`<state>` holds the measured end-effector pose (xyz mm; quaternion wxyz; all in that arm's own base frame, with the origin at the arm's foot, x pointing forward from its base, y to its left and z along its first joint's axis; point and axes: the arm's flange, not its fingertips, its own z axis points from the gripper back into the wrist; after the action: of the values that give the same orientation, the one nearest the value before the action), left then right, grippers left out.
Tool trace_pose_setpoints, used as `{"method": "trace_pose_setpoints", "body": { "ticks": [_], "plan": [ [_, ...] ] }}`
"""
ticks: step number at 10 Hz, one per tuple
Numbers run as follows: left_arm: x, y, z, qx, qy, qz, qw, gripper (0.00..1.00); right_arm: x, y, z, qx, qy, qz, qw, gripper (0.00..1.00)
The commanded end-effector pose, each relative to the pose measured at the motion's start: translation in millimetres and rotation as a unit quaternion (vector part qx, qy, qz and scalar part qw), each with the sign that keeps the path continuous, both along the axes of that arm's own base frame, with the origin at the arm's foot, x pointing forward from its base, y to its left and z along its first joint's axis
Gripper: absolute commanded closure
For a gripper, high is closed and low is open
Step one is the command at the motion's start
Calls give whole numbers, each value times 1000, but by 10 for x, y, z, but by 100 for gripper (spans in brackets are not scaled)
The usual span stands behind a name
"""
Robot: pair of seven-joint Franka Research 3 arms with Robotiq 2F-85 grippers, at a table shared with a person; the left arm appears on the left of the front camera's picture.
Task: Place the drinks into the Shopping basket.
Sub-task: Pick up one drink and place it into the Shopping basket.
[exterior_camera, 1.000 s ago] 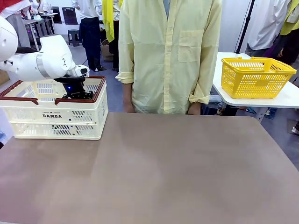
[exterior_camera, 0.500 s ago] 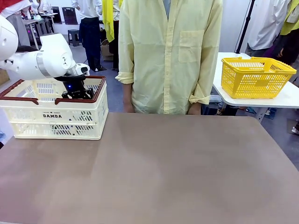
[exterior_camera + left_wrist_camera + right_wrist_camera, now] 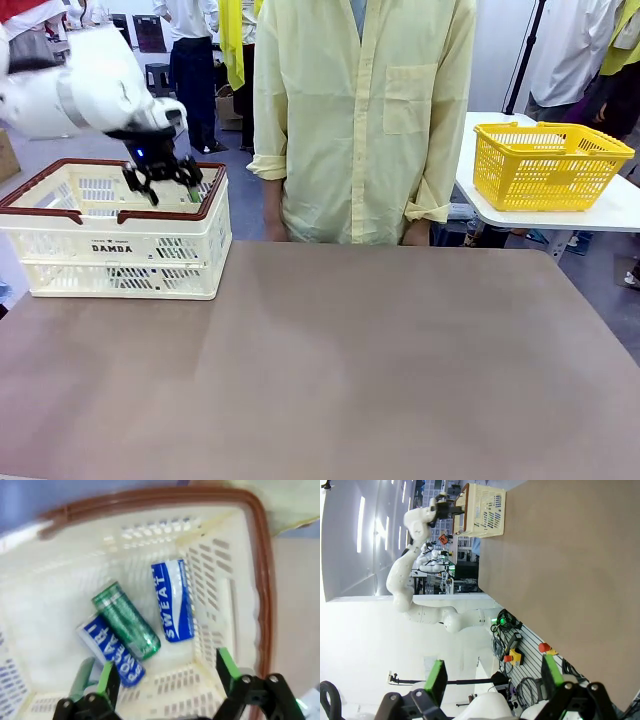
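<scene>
The cream-white Shopping basket [image 3: 112, 262] with a brown rim stands at the table's far left. Just above its right end hangs my left gripper [image 3: 165, 186], open and holding nothing. Looking down into the basket [image 3: 263, 575] in the left wrist view, the drinks lie on its floor: a blue can [image 3: 172, 600] by the wall, a green can [image 3: 128, 622] resting across a second blue can [image 3: 111, 651], and a sliver of another green can [image 3: 82, 677] behind my left finger. The left gripper [image 3: 166, 667] hovers clear above them. My right gripper [image 3: 494, 675] is open and empty, far from the basket [image 3: 487, 505].
A person in a pale yellow shirt [image 3: 360, 120] stands at the table's far edge, hands down. A yellow mesh basket [image 3: 548, 165] sits on a separate white table at the right. The brown tabletop [image 3: 380, 370] stretches bare across the middle and right.
My left gripper was partly closed and down inside the basket; it has opened and risen above the rim. The right arm has not moved.
</scene>
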<state>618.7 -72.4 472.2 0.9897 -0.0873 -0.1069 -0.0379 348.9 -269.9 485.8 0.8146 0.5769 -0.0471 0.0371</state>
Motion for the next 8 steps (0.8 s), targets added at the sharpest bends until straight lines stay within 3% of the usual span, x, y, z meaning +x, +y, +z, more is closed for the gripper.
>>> {"method": "trace_pose_setpoints", "body": {
  "ticks": [1,2,3,4,6,7,8],
  "plan": [
    [-515,225,830,3,-32,-6,999,0,-24,8,25,-7,7,4,1000,0],
    [-698,325,1306,-16,-31,-27,999,0,-24,8,25,-7,7,4,1000,0],
    [-895,412,1584,-74,-13,-90,993,0,-24,8,25,-7,7,4,1000,0],
    [-1141,557,1667,-121,30,-131,983,0,-24,8,25,-7,7,4,1000,0],
    [-1576,1179,1441,-226,36,-151,962,0,-24,8,25,-7,7,4,1000,0],
    [-1729,1730,1142,-319,51,-150,935,0,-24,8,25,-7,7,4,1000,0],
    [-1881,2216,797,-413,26,-133,901,0,-24,8,25,-7,7,4,1000,0]
  ]
}}
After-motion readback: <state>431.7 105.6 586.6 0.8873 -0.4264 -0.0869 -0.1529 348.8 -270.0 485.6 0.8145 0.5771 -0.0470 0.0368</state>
